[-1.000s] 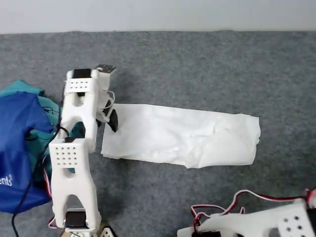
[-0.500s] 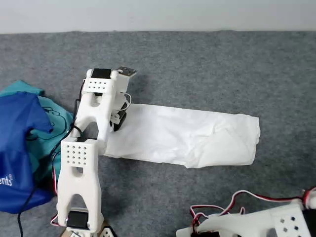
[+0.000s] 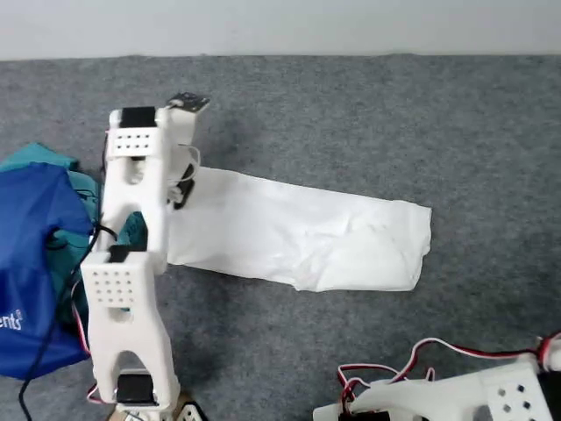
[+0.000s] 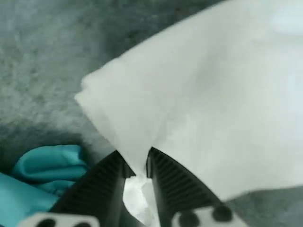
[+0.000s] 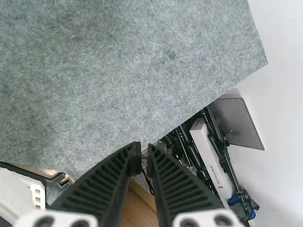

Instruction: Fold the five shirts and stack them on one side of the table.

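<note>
From the high view, the left gripper (image 3: 181, 191) sits at one narrow end of a long white cloth shirt (image 3: 298, 232), which is folded into a soft, creased strip. The strip runs away from the gripper across the table at a slight slant. On the gripper's other side, just beside the white plastic left arm (image 3: 131, 263), a crumpled blue shirt (image 3: 31, 263) lies in a heap on top of a teal shirt (image 3: 74, 180). Everything rests on a grey felt mat (image 3: 351, 114) with a coarse, fuzzy nap, and a plain white wall (image 3: 280, 26) runs along its far edge. The white right arm (image 3: 456, 399), trailing red and white wires, lies at the near edge, well apart from the shirts.

In the left wrist view, the gripper's black ribbed fingers (image 4: 163, 175) pinch a fold of the white shirt between them. The smooth cloth rises and spreads out beyond the fingertips, with one rounded corner hanging over the mat. Teal fabric lies close beside one finger.

In the right wrist view, the right gripper (image 5: 141, 158) has its ribbed black fingers pressed together on nothing, above bare grey felt. Past the mat's edge, a wooden table edge (image 5: 137, 203) and a perforated metal panel (image 5: 236, 124) are visible.
</note>
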You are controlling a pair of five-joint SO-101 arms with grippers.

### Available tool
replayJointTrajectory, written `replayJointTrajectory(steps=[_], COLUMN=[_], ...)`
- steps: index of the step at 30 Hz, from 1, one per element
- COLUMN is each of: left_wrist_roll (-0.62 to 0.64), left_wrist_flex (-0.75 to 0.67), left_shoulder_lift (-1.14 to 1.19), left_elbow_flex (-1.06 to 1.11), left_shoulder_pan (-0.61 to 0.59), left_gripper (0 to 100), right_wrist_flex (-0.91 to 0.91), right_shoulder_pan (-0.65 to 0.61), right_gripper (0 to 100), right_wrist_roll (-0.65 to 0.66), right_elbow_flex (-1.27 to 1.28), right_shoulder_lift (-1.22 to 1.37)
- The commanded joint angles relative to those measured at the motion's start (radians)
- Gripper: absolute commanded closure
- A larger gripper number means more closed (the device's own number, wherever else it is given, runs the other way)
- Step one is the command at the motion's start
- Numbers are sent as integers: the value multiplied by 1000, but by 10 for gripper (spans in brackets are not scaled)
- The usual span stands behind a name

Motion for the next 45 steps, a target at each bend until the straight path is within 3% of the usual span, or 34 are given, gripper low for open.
replayJointTrajectory(steps=[1,8,16,21,26,32,45], left_wrist_roll=[-12,34,87,124,167,195,259], left_wrist_flex=[23,23,20,14,-106,-143,-106], left_shoulder_lift=[-164,-385,-471,-470,-463,-341,-2], left_elbow_flex=[48,188,131,51,53,16,-418], left_shoulder_pan=[126,434,635,707,753,824,859], left_gripper=[987,987,987,986,986,986,985], right_wrist_flex=[21,22,22,21,21,21,22], right_shoulder_pan=[-1,1,19,35,35,35,35], right_gripper=[962,962,962,962,962,962,962], right_wrist_roll=[6,6,6,6,6,6,6], right_elbow_flex=[-37,-37,25,26,26,26,26], right_shoulder_lift=[12,12,2,2,2,2,2])
